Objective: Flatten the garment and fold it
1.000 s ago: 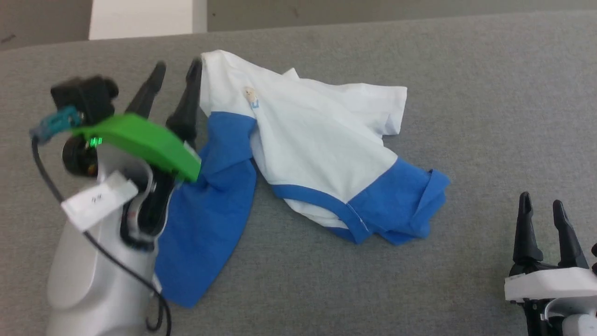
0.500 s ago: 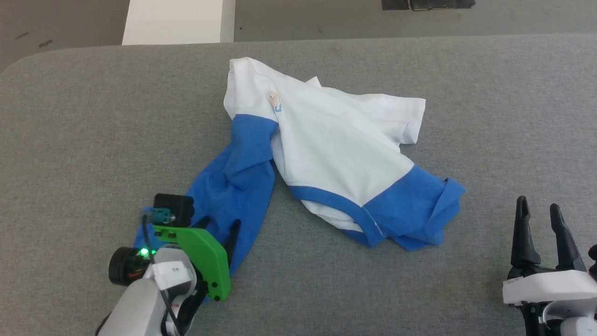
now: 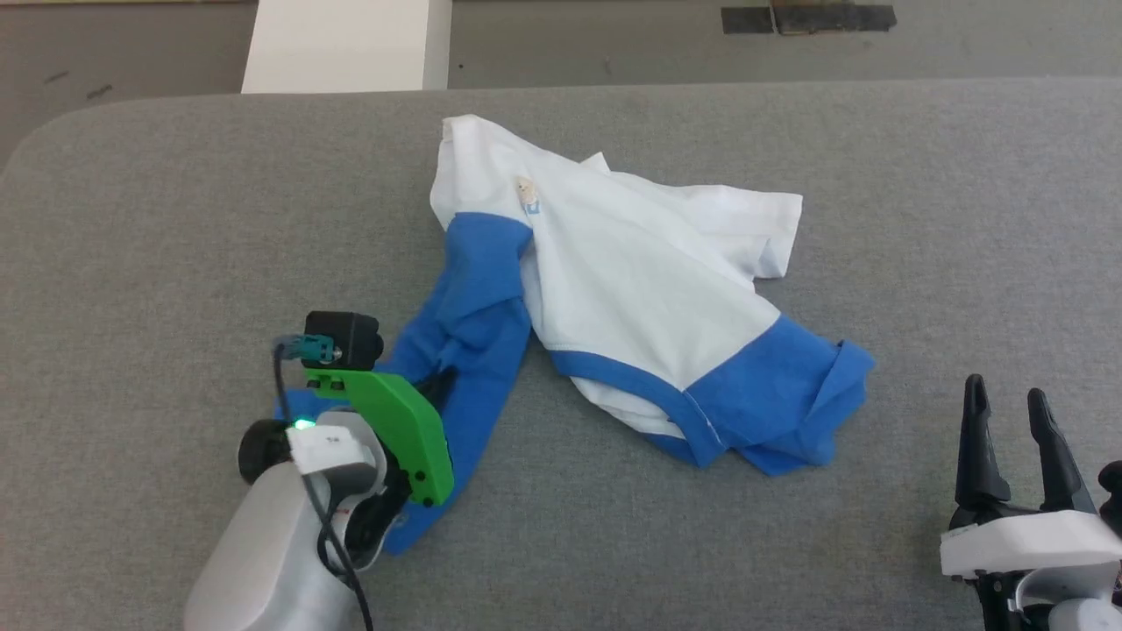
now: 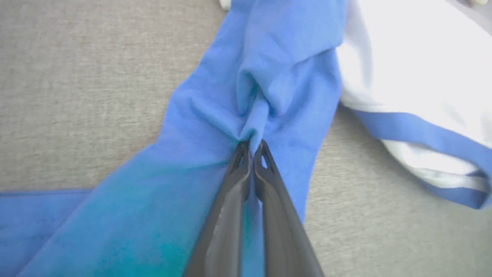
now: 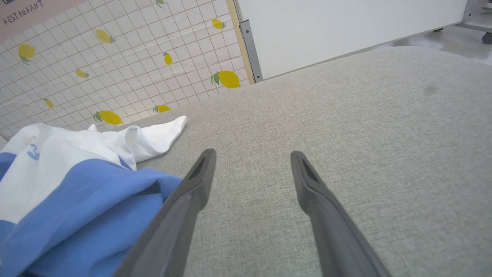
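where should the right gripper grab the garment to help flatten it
Take the crumpled blue sleeve at the garment's near right end, on its folded-over cuff edge. Come in low from the right, where the open right gripper sits: that raised fold faces that side. The left gripper is shut on the other sleeve.

The word "RESTAURANT" stands in dark capitals on a pinkish panel [image 5: 17, 13] above the lemon-patterned tiled wall [image 5: 115, 65] (slanted in the right wrist view, at its upper left corner). On the white chest of the garment [image 5: 69, 156] a small blue mark [image 5: 33, 152] resembles a "3", not surely readable. A white tag [image 3: 330, 445] on the left forearm [image 3: 254, 552] bears marks too small to read.
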### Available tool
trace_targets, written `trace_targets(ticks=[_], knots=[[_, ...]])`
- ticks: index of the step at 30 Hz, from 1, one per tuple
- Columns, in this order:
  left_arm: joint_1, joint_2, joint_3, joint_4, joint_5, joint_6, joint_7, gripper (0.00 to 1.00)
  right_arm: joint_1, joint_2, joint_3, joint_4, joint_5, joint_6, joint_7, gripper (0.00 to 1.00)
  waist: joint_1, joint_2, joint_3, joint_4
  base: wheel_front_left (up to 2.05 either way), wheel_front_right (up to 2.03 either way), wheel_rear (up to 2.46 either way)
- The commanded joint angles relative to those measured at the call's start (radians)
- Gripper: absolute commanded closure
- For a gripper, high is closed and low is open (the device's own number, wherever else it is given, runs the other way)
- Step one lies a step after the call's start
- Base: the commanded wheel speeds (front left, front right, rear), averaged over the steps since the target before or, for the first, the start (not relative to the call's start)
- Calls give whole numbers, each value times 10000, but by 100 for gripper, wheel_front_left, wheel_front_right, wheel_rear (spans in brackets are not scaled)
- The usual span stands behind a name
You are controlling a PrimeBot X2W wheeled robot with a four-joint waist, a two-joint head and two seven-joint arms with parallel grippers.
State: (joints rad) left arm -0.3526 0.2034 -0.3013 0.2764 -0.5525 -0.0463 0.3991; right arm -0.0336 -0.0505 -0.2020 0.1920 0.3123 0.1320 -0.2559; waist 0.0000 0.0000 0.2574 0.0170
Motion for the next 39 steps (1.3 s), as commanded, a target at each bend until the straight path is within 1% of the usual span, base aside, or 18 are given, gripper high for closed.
trace_targets(ticks=[1, 4, 7, 9, 11, 13, 14, 16, 17, 18, 19, 21, 23, 27, 31, 33, 36, 39], knots=[[207, -15, 148, -312, -270, -105, 22, 100, 149, 3, -21, 28, -61, -13, -44, 0, 0, 0, -205, 119, 0, 0, 0], [774, 469, 745, -1695, -778, -88, 174, 100, 284, 3, -17, 58, -53, -13, -36, 0, 0, 0, -449, 259, 0, 0, 0], [1660, 922, 1398, -3272, -1283, 194, 540, 100, 414, 3, -10, 87, -27, -13, -27, 0, 0, 0, -641, 391, 0, 0, 0], [2454, 1322, 1865, -4308, -1537, 480, 911, 100, 485, 3, -3, 92, -13, -13, -21, 0, 0, 0, -736, 471, 0, 0, 0], [3374, 1593, 2520, -5308, -1864, 906, 1177, 100, 553, 3, -25, 77, 3, -13, -13, 0, 0, 0, -800, 559, 0, 0, 0], [4171, 1802, 3277, -5898, -1982, 1358, 1188, 100, 598, 3, -43, 55, 3, -13, -6, 0, 0, 0, -826, 626, 0, 0, 0], [4601, 1999, 3674, -6040, -1825, 1612, 1159, 100, 612, 3, -47, 41, -1, -13, 3, 0, 0, 0, -830, 652, 0, 0, 0], [5236, 2195, 4284, -6050, -1554, 1984, 974, 100, 630, 3, -71, 21, -13, -13, 22, 0, 0, 0, -844, 711, 0, 0, 0], [5440, 2236, 4458, -5954, -1434, 2075, 848, 100, 638, 3, -88, 9, -21, -13, 32, 0, 0, 0, -842, 747, 0, 0, 0], [5619, 2217, 4525, -5811, -1338, 2143, 741, 87, 641, 3, -88, -5, -41, -13, 52, 0, 0, 0, -837, 780, 0, 0, 0], [5690, 2134, 4516, -5696, -1297, 2192, 647, 0, 635, 3, -72, -15, -57, -13, 75, 0, 0, 0, -827, 799, 0, 0, 0], [5641, 1845, 4357, -5569, -1360, 2151, 402, 0, 601, 3, -33, -41, -74, -13, 128, 0, 0, 0, -804, 826, 0, 0, 0], [5456, 1482, 4104, -5553, -1591, 1990, 203, 0, 570, 3, -25, -76, -83, -13, 167, 0, 0, 0, -793, 847, 0, 0, 0], [5054, 1362, 3786, -5806, -1898, 1572, 180, 0, 553, 3, 20, -148, -93, -13, 213, 0, 0, 0, -752, 818, 0, 0, 0], [4512, 1499, 3602, -6613, -2079, 1222, 282, 0, 546, 3, -49, -184, -88, -13, 227, 0, 0, 0, -666, 732, 0, 0, 0], [4171, 1688, 3407, -6871, -1937, 1131, 456, 0, 533, 3, -63, -178, -64, -13, 218, 0, 0, 0, -604, 699, 0, 0, 0], [3693, 1936, 2857, -6829, -1740, 989, 979, 0, 480, 3, 11, -137, -18, -13, 203, 0, 0, 0, -492, 610, 0, 0, 0], [3096, 2310, 2092, -6412, -1098, 791, 1512, 0, 354, 3, 131, -119, 56, -13, 180, 0, 0, 0, -301, 464, 0, 0, 0]])
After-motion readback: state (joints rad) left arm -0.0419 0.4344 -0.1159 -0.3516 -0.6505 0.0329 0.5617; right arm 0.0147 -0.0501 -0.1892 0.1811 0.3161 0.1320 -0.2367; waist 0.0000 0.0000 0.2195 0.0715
